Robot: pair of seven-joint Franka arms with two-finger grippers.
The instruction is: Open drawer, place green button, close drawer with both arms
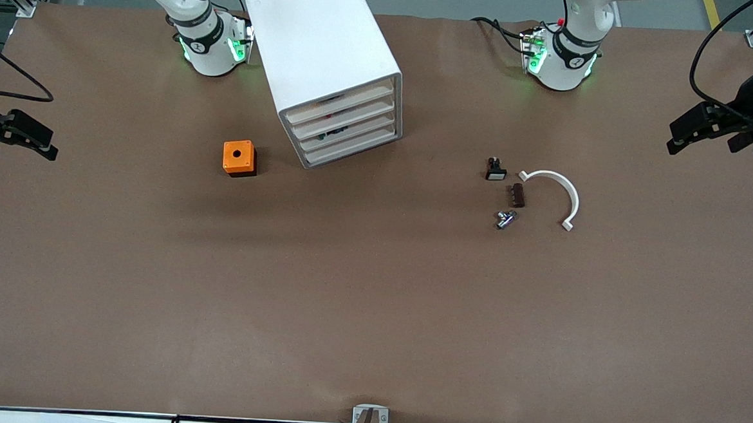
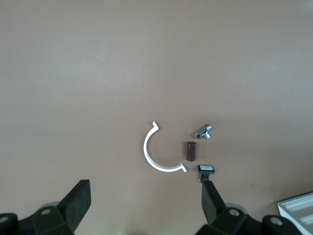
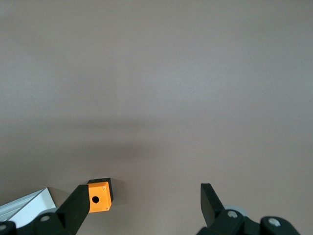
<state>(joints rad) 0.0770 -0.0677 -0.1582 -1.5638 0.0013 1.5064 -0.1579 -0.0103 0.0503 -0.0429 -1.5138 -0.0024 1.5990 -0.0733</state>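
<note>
Near the table's [image 1: 371, 314] robot-side edge, front view: one skewed cabinet [image 1: 315, 34], four shut drawers, the task's drawer [image 1: 345, 136] among the lower; one orange box [image 1: 238, 158], one switch [image 1: 496, 171]. No green button shows, so a wrong pick threatens. Left wrist: left claw [image 2: 144, 183] spread, moving at the left arm's edge. Right wrist: right claw [image 3: 143, 187] spread, waiting at the right arm's edge.

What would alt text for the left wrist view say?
The left hand, fingers open, hangs over a brown table above a white curved clip, a small brown block, a metal fitting and a black switch with a white face.
</note>
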